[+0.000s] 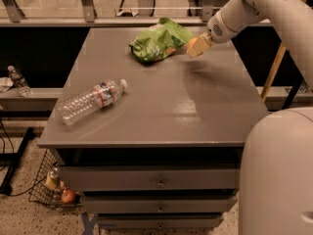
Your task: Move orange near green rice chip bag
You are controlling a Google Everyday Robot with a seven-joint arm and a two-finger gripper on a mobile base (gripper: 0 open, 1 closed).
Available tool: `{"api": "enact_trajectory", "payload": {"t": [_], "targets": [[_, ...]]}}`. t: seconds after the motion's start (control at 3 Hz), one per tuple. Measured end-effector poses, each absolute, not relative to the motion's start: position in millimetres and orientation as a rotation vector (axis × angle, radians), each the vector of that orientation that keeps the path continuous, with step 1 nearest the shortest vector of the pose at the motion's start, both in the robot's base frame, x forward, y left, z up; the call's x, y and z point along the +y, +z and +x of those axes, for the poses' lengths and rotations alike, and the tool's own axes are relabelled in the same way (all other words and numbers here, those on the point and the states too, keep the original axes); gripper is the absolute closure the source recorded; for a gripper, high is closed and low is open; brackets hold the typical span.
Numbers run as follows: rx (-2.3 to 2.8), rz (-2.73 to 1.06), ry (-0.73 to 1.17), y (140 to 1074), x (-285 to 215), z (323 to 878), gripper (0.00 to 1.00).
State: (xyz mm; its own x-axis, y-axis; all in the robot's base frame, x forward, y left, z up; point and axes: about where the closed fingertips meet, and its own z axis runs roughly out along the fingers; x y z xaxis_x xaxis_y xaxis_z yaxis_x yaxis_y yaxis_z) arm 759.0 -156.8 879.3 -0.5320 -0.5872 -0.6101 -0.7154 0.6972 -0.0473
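My gripper [197, 46] hangs over the far right of the counter [161, 121], clamped on the orange [192, 45], which sits at its tip, clear of the surface; a faint shadow lies beneath. At the near left a water bottle [90, 101] lies on its side, well apart from all this. In the far middle lies the green rice chip bag [157, 41], crumpled and light, likely to skid if nudged. Just right of the bag is the orange in my grip, near the bag's right edge and, as far as I can tell, not touching it. I judge the fruit firm, smooth and round, with some heft; held across its widest middle it should not slip, though it may roll once set down.
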Motion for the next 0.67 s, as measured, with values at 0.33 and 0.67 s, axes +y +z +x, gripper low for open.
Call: {"api": "enact_trajectory", "payload": {"t": [0.33, 0.67], "targets": [[2.326, -0.986, 0.327, 858, -132, 761, 1.0], [2.345, -0.976, 0.349, 848, -118, 766, 1.0]]}}
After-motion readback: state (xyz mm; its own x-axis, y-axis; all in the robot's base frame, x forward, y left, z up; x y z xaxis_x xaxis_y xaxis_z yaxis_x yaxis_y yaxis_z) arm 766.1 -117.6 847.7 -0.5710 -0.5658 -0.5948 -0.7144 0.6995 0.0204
